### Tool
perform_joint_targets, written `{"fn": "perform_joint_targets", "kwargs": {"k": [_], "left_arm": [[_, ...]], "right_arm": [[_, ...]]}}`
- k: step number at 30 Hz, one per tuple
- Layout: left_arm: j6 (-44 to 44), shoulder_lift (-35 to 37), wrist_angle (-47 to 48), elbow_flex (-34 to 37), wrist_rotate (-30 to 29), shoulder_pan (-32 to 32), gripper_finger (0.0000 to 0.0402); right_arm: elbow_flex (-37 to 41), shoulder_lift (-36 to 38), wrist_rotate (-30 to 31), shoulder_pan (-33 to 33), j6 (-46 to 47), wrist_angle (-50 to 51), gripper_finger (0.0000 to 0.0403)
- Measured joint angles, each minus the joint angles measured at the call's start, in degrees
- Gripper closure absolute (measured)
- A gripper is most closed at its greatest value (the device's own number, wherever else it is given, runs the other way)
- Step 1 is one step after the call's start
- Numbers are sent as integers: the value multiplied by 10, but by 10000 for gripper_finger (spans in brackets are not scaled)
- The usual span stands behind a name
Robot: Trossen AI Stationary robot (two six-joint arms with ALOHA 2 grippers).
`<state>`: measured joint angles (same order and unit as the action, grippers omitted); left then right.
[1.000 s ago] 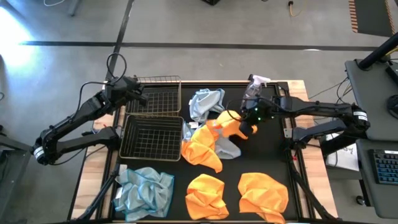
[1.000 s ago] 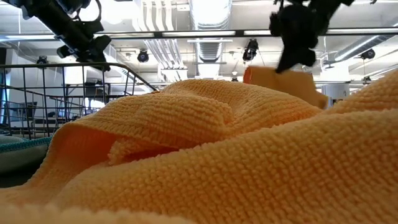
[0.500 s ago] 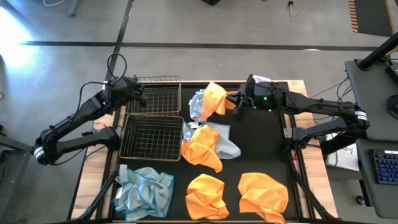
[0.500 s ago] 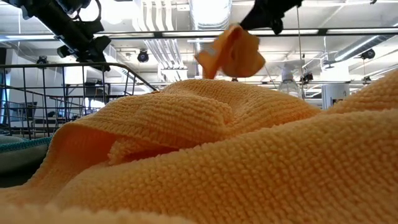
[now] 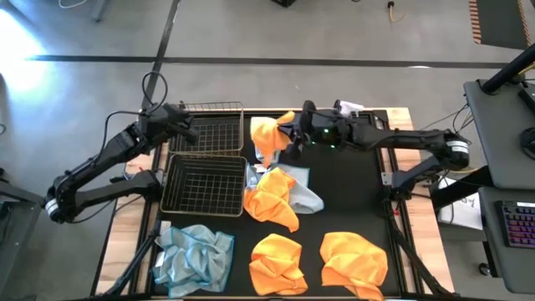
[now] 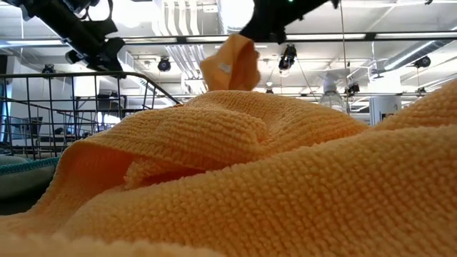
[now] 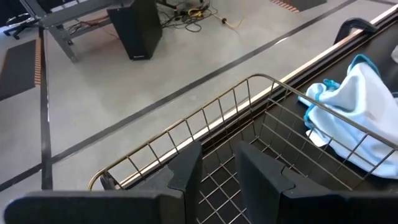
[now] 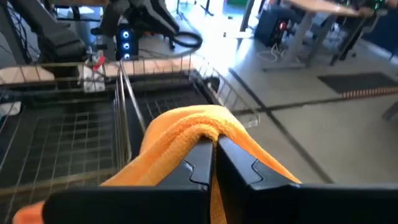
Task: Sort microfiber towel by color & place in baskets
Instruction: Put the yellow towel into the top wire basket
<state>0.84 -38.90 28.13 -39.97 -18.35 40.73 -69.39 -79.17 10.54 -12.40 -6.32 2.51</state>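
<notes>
Right gripper (image 5: 288, 136) clamped tight on an orange towel (image 5: 267, 134), dangling just beside the far basket (image 5: 213, 127) toward the left arm's side, left gripper (image 5: 185, 123) parted over that basket's rim.

Grey concrete floor (image 5: 276, 33) crossed by dark tape lines, bright glare at one side, white ceiling ducts (image 6: 187, 43) and pipes overhead – hanging lamps (image 6: 288, 56) among them, black speaker box (image 7: 135, 28) and loose cables on the floor, desks beyond.
</notes>
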Motion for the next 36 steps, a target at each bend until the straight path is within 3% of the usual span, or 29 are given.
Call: {"fn": "perform_joint_targets", "kwargs": {"k": [11,20,26,36], "left_arm": [[-3,39,13,0,0,0,318],[-9,63,13,0,0,0,318],[-11,67,13,0,-1,0,318],[-14,70,13,0,-1,0,318]], "right_arm": [[-130,-111,-10,-24,-68,2,394],[-204,-188,-62,-88,-51,-1,394],[-246,-238,-180,-114,-1,-20,394],[-361,-338,-186,-114,-2,-15,394]]}}
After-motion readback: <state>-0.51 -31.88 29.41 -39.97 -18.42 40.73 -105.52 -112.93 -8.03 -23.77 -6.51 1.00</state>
